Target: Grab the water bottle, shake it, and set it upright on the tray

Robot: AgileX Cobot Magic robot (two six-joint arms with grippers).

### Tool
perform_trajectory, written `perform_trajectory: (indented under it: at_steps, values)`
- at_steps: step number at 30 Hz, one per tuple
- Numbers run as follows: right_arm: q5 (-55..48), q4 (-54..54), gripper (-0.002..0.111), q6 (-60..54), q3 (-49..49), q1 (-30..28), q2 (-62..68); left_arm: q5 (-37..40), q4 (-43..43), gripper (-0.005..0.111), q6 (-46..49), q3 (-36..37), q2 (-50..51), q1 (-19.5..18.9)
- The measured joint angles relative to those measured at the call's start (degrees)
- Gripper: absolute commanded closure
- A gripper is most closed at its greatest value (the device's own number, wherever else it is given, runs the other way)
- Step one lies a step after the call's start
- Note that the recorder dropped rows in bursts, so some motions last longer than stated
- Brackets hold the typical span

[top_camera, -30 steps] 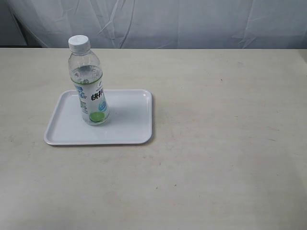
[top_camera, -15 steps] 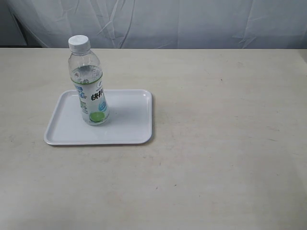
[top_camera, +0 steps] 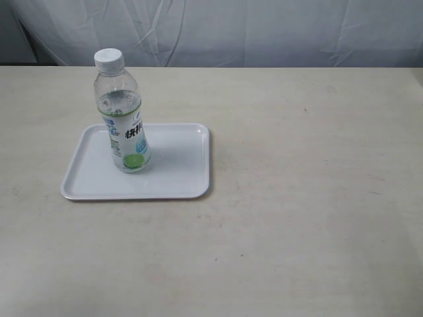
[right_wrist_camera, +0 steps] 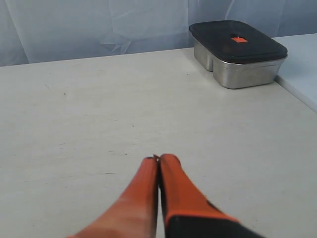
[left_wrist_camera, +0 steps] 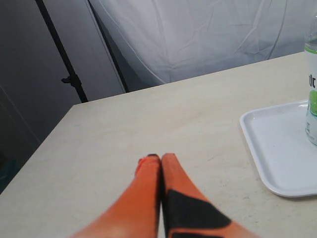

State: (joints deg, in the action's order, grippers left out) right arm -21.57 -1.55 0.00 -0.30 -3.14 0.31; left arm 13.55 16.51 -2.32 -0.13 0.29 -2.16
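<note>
While nothing moves across it, the pale beige table fills most of the exterior view, and a creased white curtain hangs behind its far edge. On the left half of the table lies the white tray, flat, with rounded corners and a low raised rim. Its long side runs across the view.

Near the far corner of the table, in the right wrist view, sits a rectangular stainless-steel container with a dark lid and a small orange tab on top. It is well apart from everything else.

The water bottle stands upright on the tray, near the tray's middle. Its white screw cap is on, and liquid shows in the clear upper body. The white-and-blue label wraps the lower half, with dark characters and a green lime picture near the base. Nothing touches the bottle. The left wrist view catches only its edge, standing near the middle of the tray.

The left gripper hangs above bare table, beside the tray and apart from it. Its orange fingers are pressed together with nothing between them. The right gripper is likewise clenched on nothing, over bare table well short of the container.
</note>
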Motion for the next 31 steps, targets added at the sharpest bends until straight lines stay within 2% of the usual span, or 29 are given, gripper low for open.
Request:
perform_trajectory:
  at_steps: [31]
  values:
    - [0.00,0.80,0.105,0.00,0.00,0.00,0.00,0.00,0.00,0.107,0.00,0.00,0.00,0.00]
